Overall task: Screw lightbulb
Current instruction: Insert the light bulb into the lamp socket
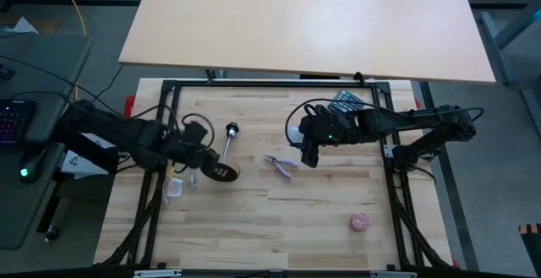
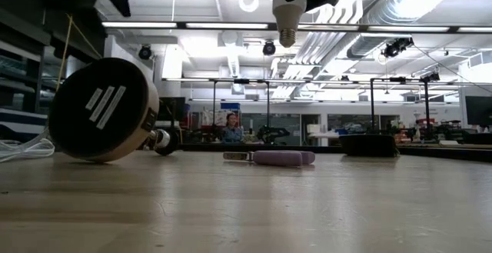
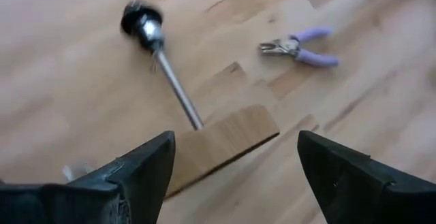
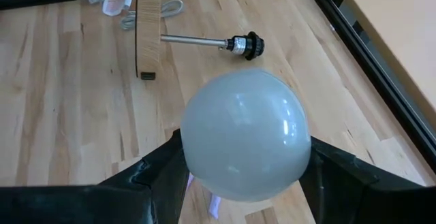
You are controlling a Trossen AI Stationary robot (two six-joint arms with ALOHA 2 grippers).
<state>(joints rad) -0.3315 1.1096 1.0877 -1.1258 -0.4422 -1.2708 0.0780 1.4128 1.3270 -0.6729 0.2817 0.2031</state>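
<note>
High view: lamp stand lies tipped over on the left half of the table, wooden disc base (image 1: 221,171) on its edge near the left gripper (image 1: 201,153), thin stem (image 1: 228,147) running up-and-away to the black socket (image 1: 232,129) at its far end. Long axis of the stand runs roughly near-to-far, tilted a little; socket mouth points toward the far side, not up.

Right gripper (image 1: 309,155) hangs mid-table, raised well off the wood, fingers clamped around the lightbulb (image 4: 244,134). Low view shows the bulb high in the air, screw base (image 2: 287,34) pointing straight down. So the bulb's axis is vertical and the socket's is near horizontal: mismatch, they won't thread as they lie.

Socket lies to the left of the bulb and slightly farther back, well apart. Purple-handled pliers (image 1: 282,166) lie on the table between them, just left of the right gripper.

Left wrist view: left gripper's fingers (image 3: 136,173) spread wide, nothing between them, poised over the disc base with the stem leading away. Left arm is much the nearer to the stand. Judgement: stand needs setting upright by the left arm, or the bulb needs tipping to match the stem line, before any screwing. Pinkish ball (image 1: 360,221) near right, irrelevant.
</note>
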